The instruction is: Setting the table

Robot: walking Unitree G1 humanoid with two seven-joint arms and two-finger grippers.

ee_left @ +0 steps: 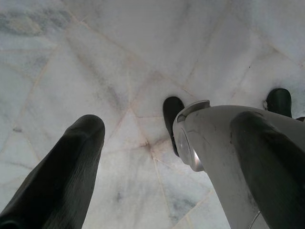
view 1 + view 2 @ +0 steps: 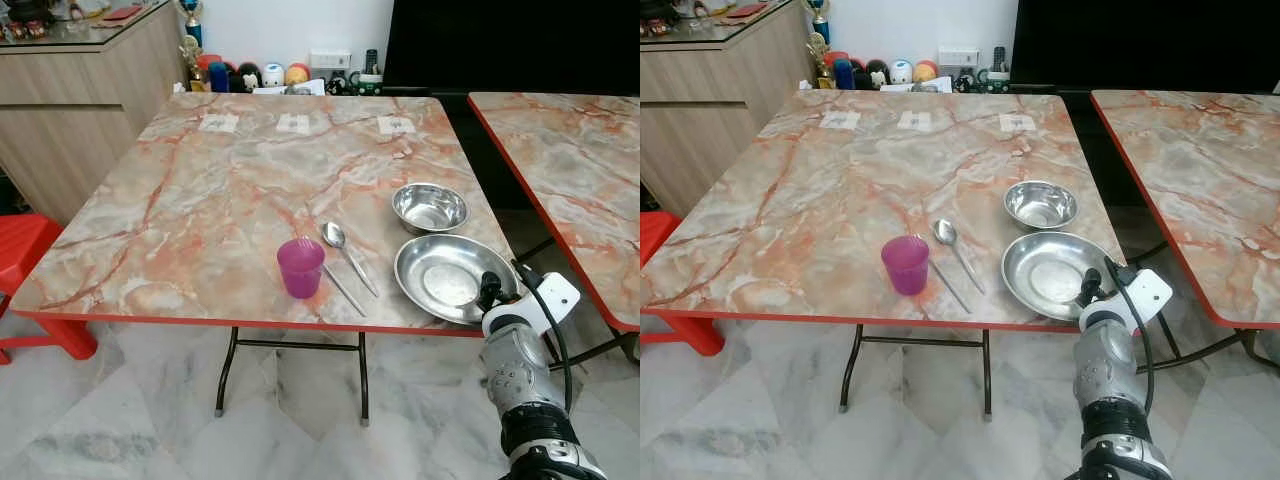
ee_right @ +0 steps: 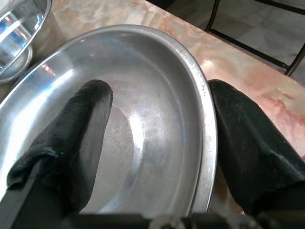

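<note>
1. The marbled tabletop (image 2: 200,200) with a red edge carried five items, all near its front edge and toward the robot's right.
2. Landmark: the large steel plate (image 2: 445,277), shallow, lay at the tabletop's front right corner.
3. A smaller steel bowl (image 2: 430,207) sat just behind the plate, very near it; whether the rims touched could not be told.
4. A spoon (image 2: 346,256) lay to the left of the plate, its bowl end pointing away from the robot. A thin straight utensil (image 2: 343,289) lay just beside it on the left, roughly parallel.
5. A purple cup (image 2: 300,267) stood upright left of the spoon, well apart from the plate.
6. The right gripper (image 3: 157,129) was at the plate's near right rim. Its fingers (image 3: 81,138) were spread apart and straddled the rim: one inside the dish, the other outside over the tabletop. No firm clamp on the rim was visible.
7. The left gripper (image 1: 157,162) hung over the marble floor (image 1: 119,57), fingers apart, holding nothing.
8. A second marbled table (image 2: 570,170) stood to the right of the plate's table.
</note>
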